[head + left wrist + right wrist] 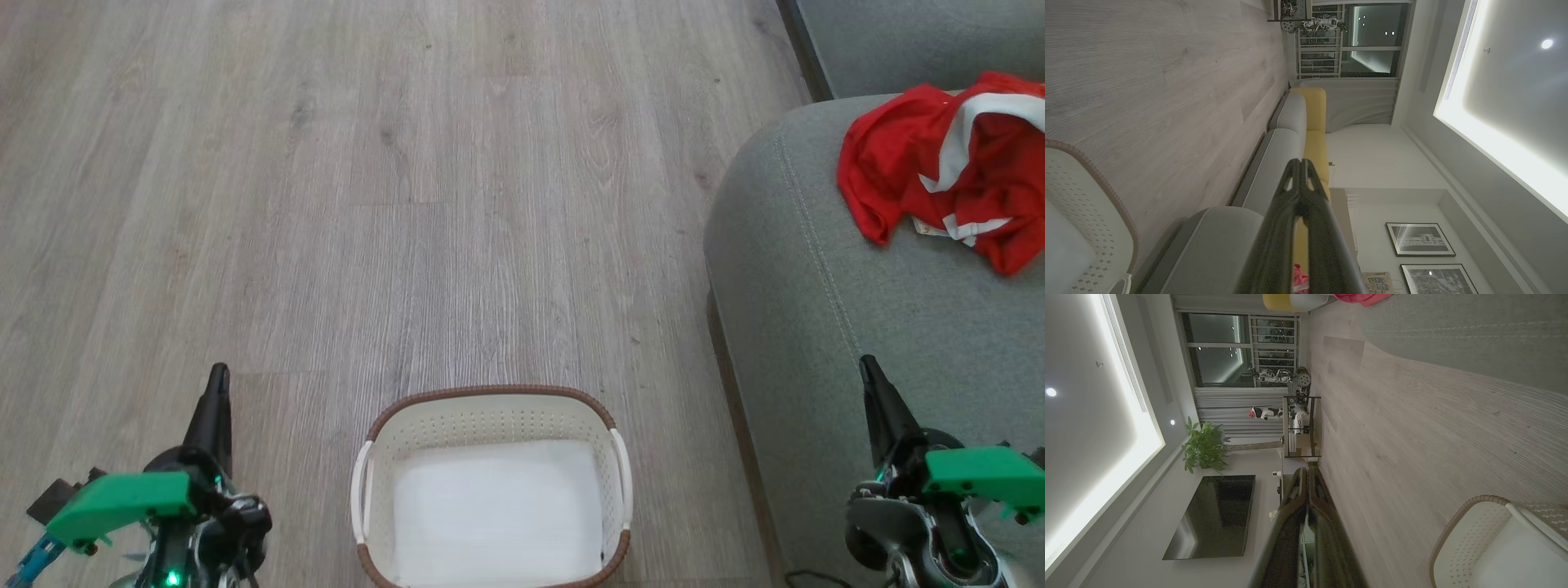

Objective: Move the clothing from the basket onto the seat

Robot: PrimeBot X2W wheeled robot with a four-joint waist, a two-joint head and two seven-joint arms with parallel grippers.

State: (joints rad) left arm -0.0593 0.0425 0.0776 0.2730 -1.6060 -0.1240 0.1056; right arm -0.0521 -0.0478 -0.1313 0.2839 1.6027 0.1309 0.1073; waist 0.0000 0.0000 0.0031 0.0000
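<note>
The red clothing (947,167) with white stripes lies crumpled on the grey-green seat (824,286) at the right. The cream basket (492,415) with a brown braided rim stands on the floor at the bottom centre, nothing in it but its white bottom. My left gripper (218,376) is shut and points up at the lower left, left of the basket. My right gripper (868,365) is shut at the lower right, over the seat's front part. Both fingertips meet in the wrist views, left gripper (1301,162), right gripper (1306,470). A corner of the basket (1470,535) and a bit of clothing (1361,298) appear there.
Pale wood floor (392,188) spreads ahead and to the left. A second grey cushion (914,41) lies beyond the seat. The right wrist view has a shelf unit (1300,426), a dark TV (1212,516) and a plant (1204,447) far off.
</note>
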